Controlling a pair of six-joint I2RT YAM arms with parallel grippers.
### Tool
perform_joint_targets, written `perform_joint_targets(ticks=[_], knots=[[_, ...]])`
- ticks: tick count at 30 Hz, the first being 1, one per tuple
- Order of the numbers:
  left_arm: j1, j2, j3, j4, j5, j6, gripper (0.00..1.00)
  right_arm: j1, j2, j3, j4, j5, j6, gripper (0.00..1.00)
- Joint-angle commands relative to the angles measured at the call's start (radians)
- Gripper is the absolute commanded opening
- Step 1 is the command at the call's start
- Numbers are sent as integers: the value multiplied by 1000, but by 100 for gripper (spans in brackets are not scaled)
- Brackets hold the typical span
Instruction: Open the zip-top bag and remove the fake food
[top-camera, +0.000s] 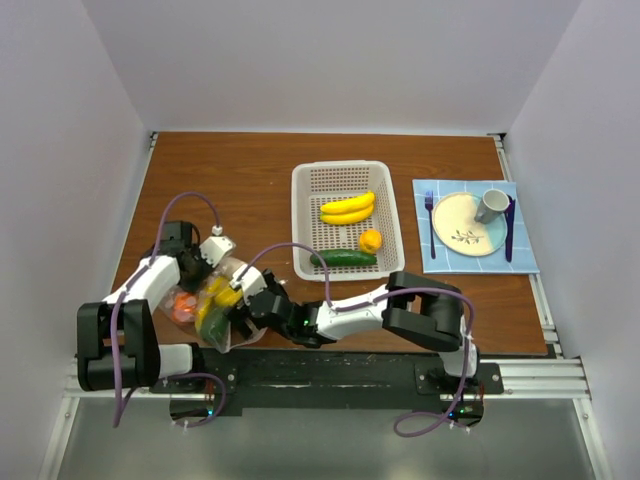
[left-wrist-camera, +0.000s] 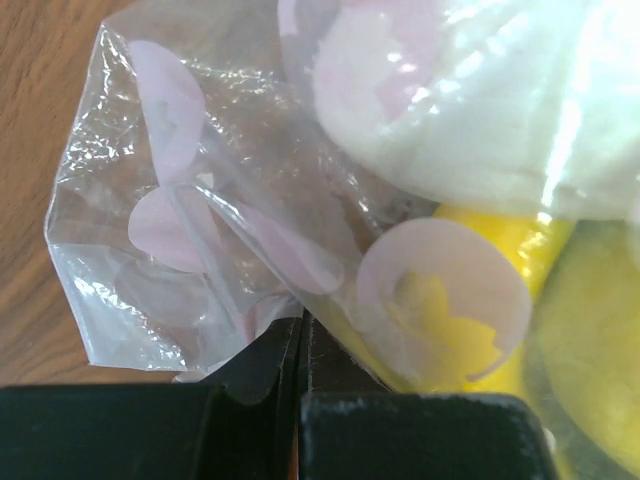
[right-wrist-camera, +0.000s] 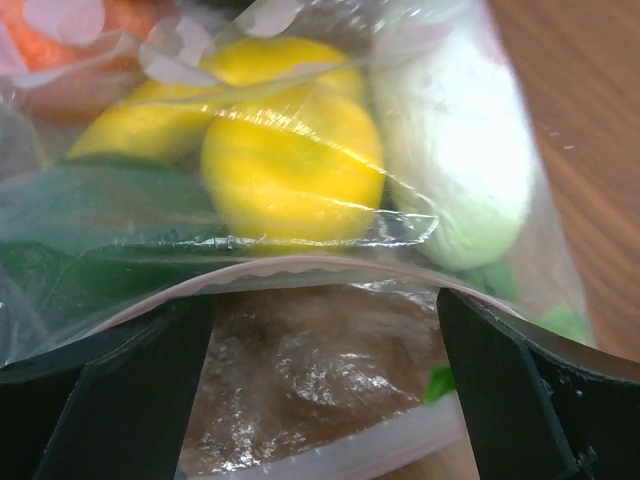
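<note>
To the left of the basket (top-camera: 345, 180) and nearer the arms, the bag (top-camera: 205, 305) lies on the brown table (top-camera: 230, 180), bulging with fake food (top-camera: 212, 298). The left gripper (top-camera: 222, 270) meets the bag on the side away from the basket, and the right gripper (top-camera: 240, 305) meets it on the basket's side.

In the left wrist view the left gripper (left-wrist-camera: 300, 345) has its fingers (left-wrist-camera: 240, 390) pressed together, pinching a fold of clear plastic at one corner of the bag (left-wrist-camera: 180, 200). A white oval (left-wrist-camera: 470, 110) and a yellow piece (left-wrist-camera: 500, 240) show through the plastic just beyond.

In the right wrist view the right gripper (right-wrist-camera: 320, 390) has its fingers (right-wrist-camera: 110, 400) spread wide. The pink zip strip (right-wrist-camera: 300, 272) runs across the gap between them; I cannot tell whether either finger touches it. Behind the strip sit a lemon (right-wrist-camera: 290, 170), the white oval (right-wrist-camera: 455, 150), a dark green piece (right-wrist-camera: 80, 220) and an orange piece (right-wrist-camera: 60, 30).

Inside the basket lie two bananas (top-camera: 347, 208), a cucumber (top-camera: 345, 258) along its near wall, and a small orange-yellow fruit (top-camera: 370, 240) between them. To the right of the basket a blue mat (top-camera: 525, 260) carries a plate (top-camera: 462, 232), a mug (top-camera: 490, 205), a fork (top-camera: 430, 215) and a knife (top-camera: 510, 232).
</note>
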Motion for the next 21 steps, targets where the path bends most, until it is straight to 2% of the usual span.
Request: perform_joint_targets(ticks=[1,5,7,11,21], knots=[[-19,-14,-43,-6,15,-23,0,-3,-101,-27,69,168,-43,98],[-27,-34,-80,10,2,17,0,-5,-84,-29,45,295,-85,99],[-29,-44,-108,17,-15,45,0,-6,-63,-27,31,311,-89,99],[-29,-70,-131,14,-49,101,0,-29,-18,-18,16,279,-76,97],[-28,-44,-59,-20,-37,85,0,-49,31,8,-39,193,-8,88]])
